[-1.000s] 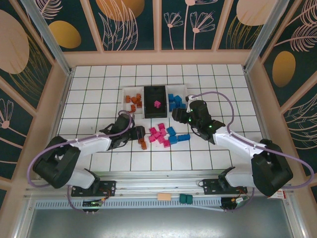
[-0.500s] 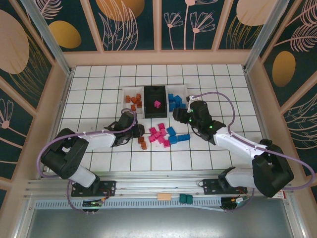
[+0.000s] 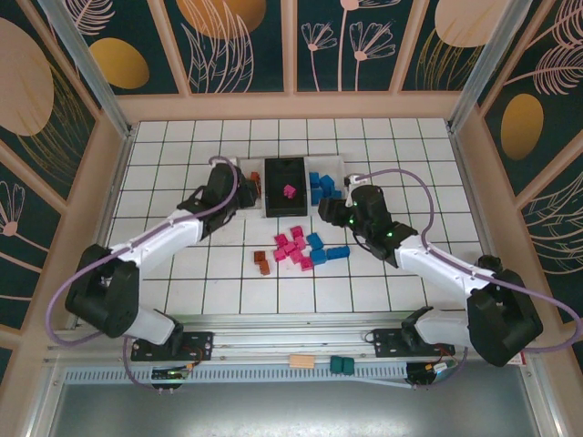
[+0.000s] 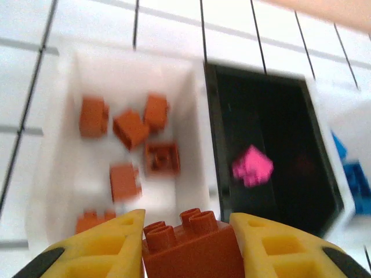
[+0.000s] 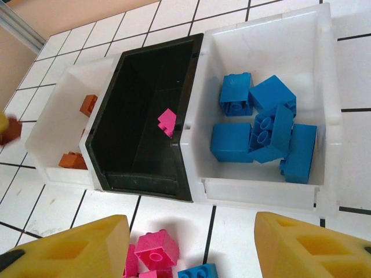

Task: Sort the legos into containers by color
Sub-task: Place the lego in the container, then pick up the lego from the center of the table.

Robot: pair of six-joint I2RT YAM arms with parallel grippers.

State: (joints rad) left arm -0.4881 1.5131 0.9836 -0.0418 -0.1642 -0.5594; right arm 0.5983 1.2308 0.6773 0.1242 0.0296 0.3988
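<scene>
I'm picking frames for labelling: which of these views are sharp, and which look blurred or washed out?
Left wrist: blurred in the background, the white bin washed out, but the brown brick between the fingers fairly sharp. Right wrist: crisp on the blue legos, with no glare. Top external: sharp and evenly lit, though the bricks are small.

The containers point(image 5: 261, 194) stand in a row: the left white bin point(image 4: 122, 75) holds several brown-orange bricks point(image 4: 131, 128), the black bin point(image 4: 278, 116) one magenta brick point(image 4: 253, 167), and the right white bin point(image 5: 290, 52) heaped blue bricks point(image 5: 264, 130). Loose magenta legos point(image 3: 291, 248), loose blue legos point(image 3: 321, 246) and loose brown-orange legos point(image 3: 262, 262) cluster on the bench point(image 3: 182, 146) in front. One held brick point(image 4: 194, 255), brown-orange, sits clamped in the left gripper point(image 4: 186, 219) at the left bin.
</scene>
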